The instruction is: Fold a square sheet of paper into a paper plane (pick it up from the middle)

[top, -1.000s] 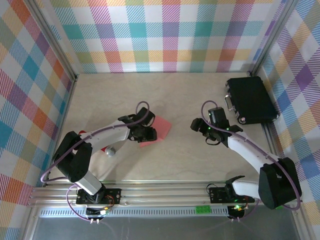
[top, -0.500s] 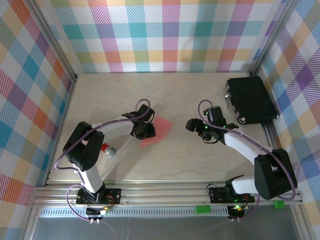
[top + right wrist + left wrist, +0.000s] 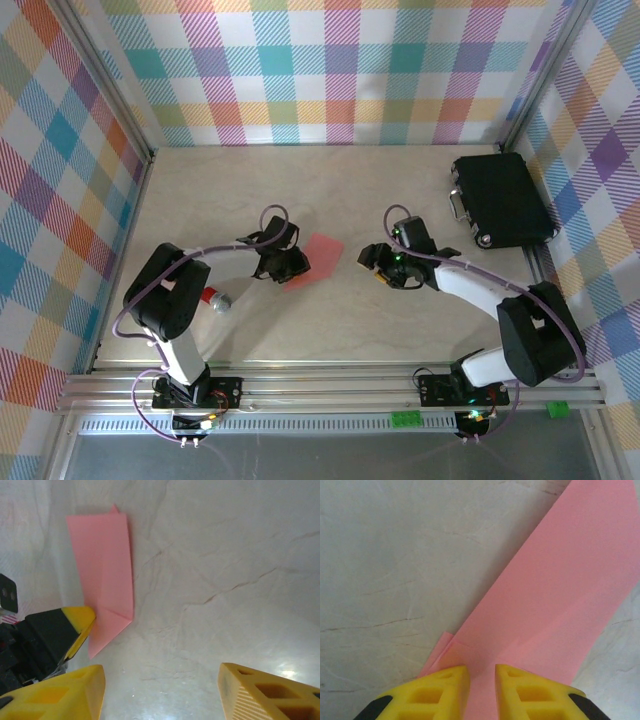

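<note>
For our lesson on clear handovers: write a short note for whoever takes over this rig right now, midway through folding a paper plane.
Left gripper: nearly closed at the edge of the pink paper; whether it pinches the sheet can't be told.
Right gripper: open, empty, over the table beside the paper.
Done: the paper lies folded over, with a small corner crease.
Left: no pointed plane shape yet; the remaining folds.

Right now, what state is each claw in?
Left claw: nearly closed over the paper; a grip cannot be told.
Right claw: open, holding nothing.
</note>
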